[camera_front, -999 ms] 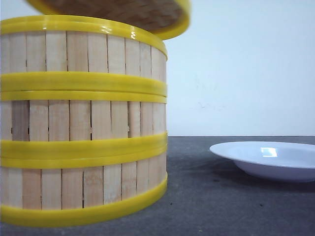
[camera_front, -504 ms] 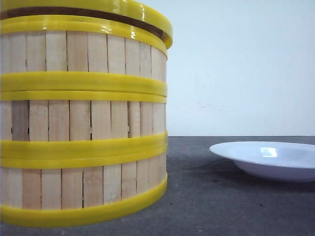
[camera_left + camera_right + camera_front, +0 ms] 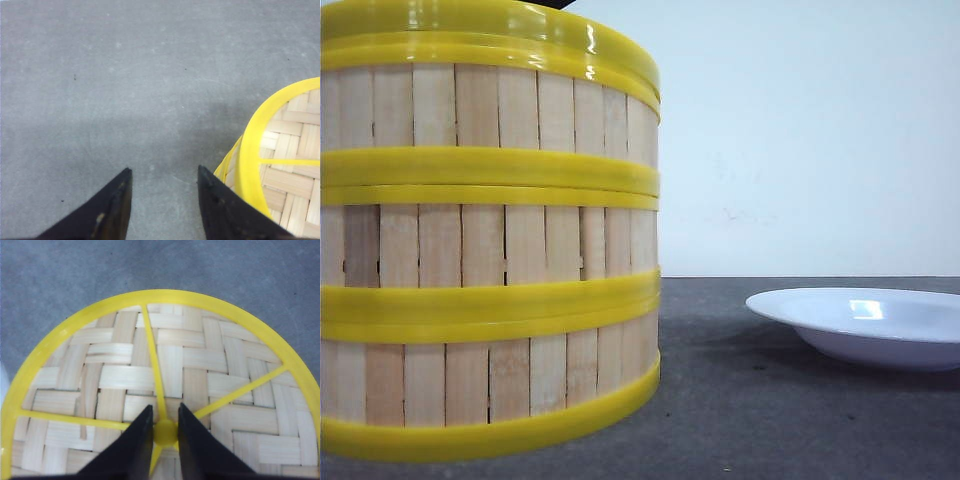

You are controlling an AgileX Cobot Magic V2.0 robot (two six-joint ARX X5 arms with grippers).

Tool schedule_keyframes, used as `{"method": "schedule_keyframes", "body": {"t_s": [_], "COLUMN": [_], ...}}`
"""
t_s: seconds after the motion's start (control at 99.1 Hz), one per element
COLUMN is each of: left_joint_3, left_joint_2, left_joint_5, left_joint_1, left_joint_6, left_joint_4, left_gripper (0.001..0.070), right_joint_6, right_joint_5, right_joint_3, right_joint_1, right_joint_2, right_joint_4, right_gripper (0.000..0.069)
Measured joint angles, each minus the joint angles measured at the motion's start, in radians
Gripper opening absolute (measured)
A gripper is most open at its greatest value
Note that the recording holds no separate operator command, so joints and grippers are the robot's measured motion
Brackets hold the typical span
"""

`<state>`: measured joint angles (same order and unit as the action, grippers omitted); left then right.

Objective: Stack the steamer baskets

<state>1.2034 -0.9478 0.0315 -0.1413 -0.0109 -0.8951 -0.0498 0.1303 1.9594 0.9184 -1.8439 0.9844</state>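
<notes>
seat the lid, then let go clean

3 baskets (image 3: 485, 250) stand stacked at the front left of the table (image 3: 770, 400), well apart from the plate (image 3: 865, 325). the lid (image 3: 165, 385) lies on top, its rim apparently flush. the right gripper (image 3: 165, 432) pinches the lid's knob (image 3: 165, 431). the left gripper (image 3: 162, 200) hangs spread and empty beside the stack. best to part the fingers fully, then lift straight up, so the lid isn't dragged askew.
</notes>
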Motion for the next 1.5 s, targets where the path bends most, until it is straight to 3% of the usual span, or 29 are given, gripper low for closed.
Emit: {"method": "schedule_keyframes", "body": {"t_s": [0.656, 0.726, 0.867, 0.999, 1.15, 1.251, 1.382, 1.503], "left_joint_3": [0.0, 0.0, 0.0, 0.0, 0.0, 0.0, 0.0, 0.0], "left_joint_2": [0.0, 0.0, 0.0, 0.0, 0.0, 0.0, 0.0, 0.0], "left_joint_5": [0.0, 0.0, 0.0, 0.0, 0.0, 0.0, 0.0, 0.0], "left_joint_1": [0.0, 0.0, 0.0, 0.0, 0.0, 0.0, 0.0, 0.0], "left_joint_6": [0.0, 0.0, 0.0, 0.0, -0.001, -0.002, -0.003, -0.004], "left_joint_4": [0.0, 0.0, 0.0, 0.0, 0.0, 0.0, 0.0, 0.0], "left_gripper": [0.0239, 0.0239, 0.0239, 0.0239, 0.0239, 0.0239, 0.0239, 0.0239], "right_joint_6": [-0.006, -0.006, -0.005, -0.005, -0.006, -0.006, -0.005, -0.005], "right_joint_5": [0.0, 0.0, 0.001, 0.0, -0.005, -0.064, -0.108, -0.113], "right_joint_3": [0.006, 0.006, 0.006, 0.007, 0.007, 0.013, 0.013, -0.086], "right_joint_1": [0.001, 0.002, 0.003, 0.003, -0.012, -0.041, -0.14, -0.258], "right_joint_2": [0.0, 0.0, -0.002, 0.008, 0.106, 0.217, 0.333, 0.412], "right_joint_4": [0.028, 0.024, 0.011, 0.006, 0.013, 0.043, 0.105, 0.129], "right_gripper": [0.006, 0.0104, 0.0261, 0.0303, 0.0309, 0.0309, 0.0309, 0.0309]}}
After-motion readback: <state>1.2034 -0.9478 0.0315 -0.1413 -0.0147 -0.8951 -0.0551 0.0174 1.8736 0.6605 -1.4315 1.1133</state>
